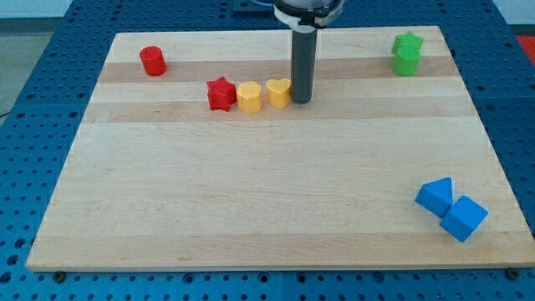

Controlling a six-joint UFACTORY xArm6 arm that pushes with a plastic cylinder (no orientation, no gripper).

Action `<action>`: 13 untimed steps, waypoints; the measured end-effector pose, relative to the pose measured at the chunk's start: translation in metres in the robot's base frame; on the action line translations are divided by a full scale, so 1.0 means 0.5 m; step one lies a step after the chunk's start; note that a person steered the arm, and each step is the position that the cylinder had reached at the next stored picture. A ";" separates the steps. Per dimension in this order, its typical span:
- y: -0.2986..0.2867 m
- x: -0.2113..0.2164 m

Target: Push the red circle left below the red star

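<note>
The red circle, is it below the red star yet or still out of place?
Out of place: the red circle sits up-left of the red star, far from my tip.

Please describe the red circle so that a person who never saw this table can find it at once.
Look at the wooden board and go to its corner at the view's top left. The red circle stands there alone, a short round block. The other red block, the red star, has points and sits further right, beside two yellow blocks and far from the circle.
</note>
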State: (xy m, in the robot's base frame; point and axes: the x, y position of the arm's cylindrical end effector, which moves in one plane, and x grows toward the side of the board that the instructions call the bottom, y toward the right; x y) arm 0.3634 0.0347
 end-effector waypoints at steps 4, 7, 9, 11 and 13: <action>-0.109 -0.343; -0.500 -0.342; -0.678 -0.303; -0.670 -0.282; -0.602 -0.169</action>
State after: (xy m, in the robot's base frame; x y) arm 0.2791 -0.2662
